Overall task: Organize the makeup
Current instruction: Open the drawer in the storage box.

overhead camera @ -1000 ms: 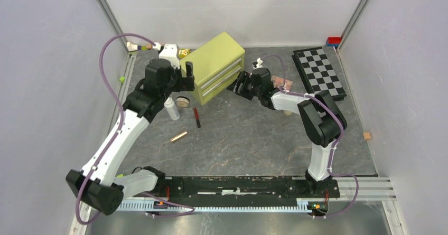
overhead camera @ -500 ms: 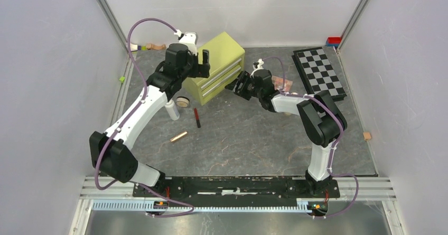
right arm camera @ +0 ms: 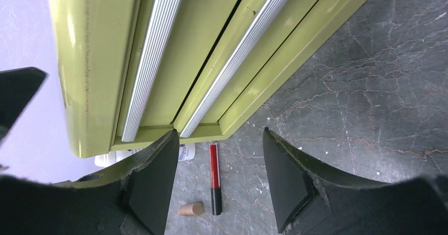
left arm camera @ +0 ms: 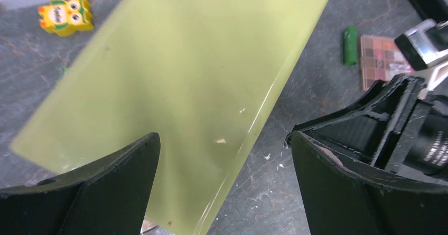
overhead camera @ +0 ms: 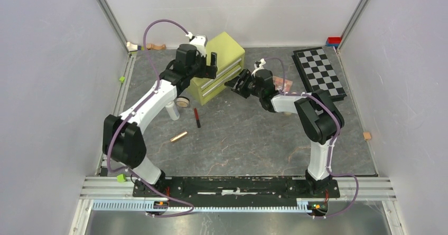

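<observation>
The left jaws hang released and empty over the top of the chest (overhead camera: 227,47). The right jaws stand apart, gripping nothing, just before its drawer fronts. On the bench (overhead camera: 243,134), the bottle (overhead camera: 171,110), compact (overhead camera: 183,102) and pencil (overhead camera: 197,117) lie near the chest's front left corner, the tube (overhead camera: 178,137) farther out. The green stick (left arm camera: 350,45) and palette (left arm camera: 381,59) lie side by side to the chest's right.

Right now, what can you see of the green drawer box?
The drawer box is yellow-green, metal-looking, with two shut drawers, each with a ribbed silver handle strip. It stands skewed near the back of the table. The left gripper hangs open above its top; the right gripper faces the drawer fronts, jaws apart.
</observation>
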Motion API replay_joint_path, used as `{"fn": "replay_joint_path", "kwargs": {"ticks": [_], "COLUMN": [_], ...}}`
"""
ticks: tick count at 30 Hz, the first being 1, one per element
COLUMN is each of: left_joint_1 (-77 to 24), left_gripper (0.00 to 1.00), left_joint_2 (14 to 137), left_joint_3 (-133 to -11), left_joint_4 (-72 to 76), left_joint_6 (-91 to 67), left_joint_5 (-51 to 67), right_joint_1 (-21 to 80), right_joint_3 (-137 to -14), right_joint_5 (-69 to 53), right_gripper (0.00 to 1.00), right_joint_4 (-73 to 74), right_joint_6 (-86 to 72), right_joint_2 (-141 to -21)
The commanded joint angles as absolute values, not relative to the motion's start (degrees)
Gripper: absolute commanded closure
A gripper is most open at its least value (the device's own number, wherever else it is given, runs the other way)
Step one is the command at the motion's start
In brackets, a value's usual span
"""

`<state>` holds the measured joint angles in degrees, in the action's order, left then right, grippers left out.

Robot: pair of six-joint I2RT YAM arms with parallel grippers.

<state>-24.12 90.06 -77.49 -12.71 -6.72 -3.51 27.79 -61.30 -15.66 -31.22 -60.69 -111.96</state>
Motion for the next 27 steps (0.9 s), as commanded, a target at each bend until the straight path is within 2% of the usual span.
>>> {"fn": "replay_joint_path", "kwargs": {"ticks": [1,12,27], "left_joint_1": [-23.8,-23.9,-23.9], "left_gripper": [0.0,0.0,0.0], "left_joint_2": [92.6,95.1,96.5], "left_joint_3": [-78.6,-79.6,-81.6], "left_joint_4": [-11.0,-12.8,-14.9], "left_joint_6": [-8.3,-9.8,-9.9], "left_joint_5": [-1.7,-2.5,-2.5], "right_joint_1": [27.3,26.7,26.5], "right_joint_3": [-61.0,-61.0,-62.7], "right_joint_5": [-16.6,-16.8,-16.7], "right_gripper": [0.34,0.37,0.41], "right_joint_4": [-35.6,-41.0,-62.0], "right_joint_6": [-62.5,-68.0,-82.0], "right_joint_2": [-112.8,-116.4,-127.4]}}
